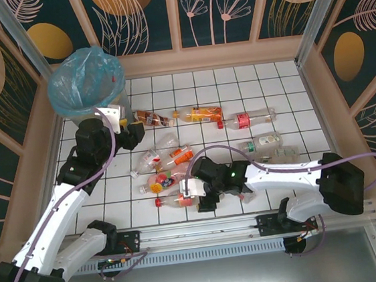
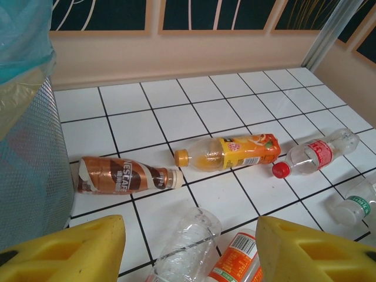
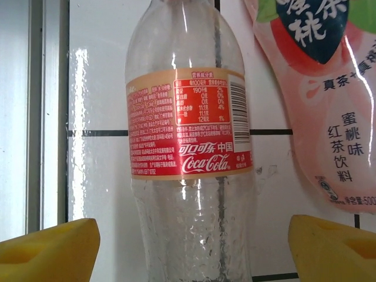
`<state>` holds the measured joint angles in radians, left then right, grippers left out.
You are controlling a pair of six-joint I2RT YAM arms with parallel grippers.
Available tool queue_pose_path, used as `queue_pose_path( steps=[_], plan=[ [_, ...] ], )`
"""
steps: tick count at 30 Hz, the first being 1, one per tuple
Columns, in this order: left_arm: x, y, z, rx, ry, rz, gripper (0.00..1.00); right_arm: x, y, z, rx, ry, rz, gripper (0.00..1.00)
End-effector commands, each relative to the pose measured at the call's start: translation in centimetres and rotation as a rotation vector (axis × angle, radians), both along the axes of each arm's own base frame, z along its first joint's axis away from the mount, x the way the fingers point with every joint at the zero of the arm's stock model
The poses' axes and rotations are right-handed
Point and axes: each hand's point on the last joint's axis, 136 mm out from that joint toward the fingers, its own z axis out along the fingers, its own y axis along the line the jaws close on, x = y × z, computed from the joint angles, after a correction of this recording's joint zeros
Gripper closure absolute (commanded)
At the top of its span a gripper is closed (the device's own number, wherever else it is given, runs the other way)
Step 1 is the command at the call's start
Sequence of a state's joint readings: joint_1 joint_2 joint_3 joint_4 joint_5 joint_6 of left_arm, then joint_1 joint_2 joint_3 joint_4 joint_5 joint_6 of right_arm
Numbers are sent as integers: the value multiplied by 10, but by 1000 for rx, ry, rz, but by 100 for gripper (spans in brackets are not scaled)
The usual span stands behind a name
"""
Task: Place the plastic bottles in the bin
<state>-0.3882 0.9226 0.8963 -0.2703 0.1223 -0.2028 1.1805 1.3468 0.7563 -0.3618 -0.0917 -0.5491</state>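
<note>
Left arm (image 1: 59, 212) and right arm (image 1: 287, 171) have white links, black joints, looping lilac cables (image 1: 112, 139), yellow jaws.

Light-blue bag (image 1: 83, 71) in grey mesh bin (image 2: 29, 176), white table (image 2: 205, 88) with black grid lines, orange-labelled bottle (image 2: 232, 153), brown bottle (image 2: 120, 175), red-labelled clear bottle (image 3: 188, 123)

The plastic bottles (image 3: 191, 223) are clear and glossy, the tiles (image 2: 235, 94) shiny, the bin's (image 2: 29, 176) liner (image 2: 20, 35) translucent plastic.
</note>
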Motion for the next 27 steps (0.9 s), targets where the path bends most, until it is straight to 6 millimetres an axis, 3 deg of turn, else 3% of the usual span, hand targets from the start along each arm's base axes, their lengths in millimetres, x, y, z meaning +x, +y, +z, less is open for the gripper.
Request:
queue_pose_path(
  steps=[1,8,17,21,27],
  plan=[
    [-2,3,11,-8,-24,13,39,2,-1,-13,-33,-35,13,16],
    [-4,6,17,-11,-41,25,38,-3,-2,-34,-71,-18,33,20],
    [-2,9,21,-21,-57,48,37,-2,-5,-48,-106,-10,26,36],
    [-4,7,32,-43,-76,36,37,-2,-1,-29,-65,-20,26,47],
    [-10,1,62,-127,-129,3,34,-2,9,22,112,-41,19,51]
  ],
)
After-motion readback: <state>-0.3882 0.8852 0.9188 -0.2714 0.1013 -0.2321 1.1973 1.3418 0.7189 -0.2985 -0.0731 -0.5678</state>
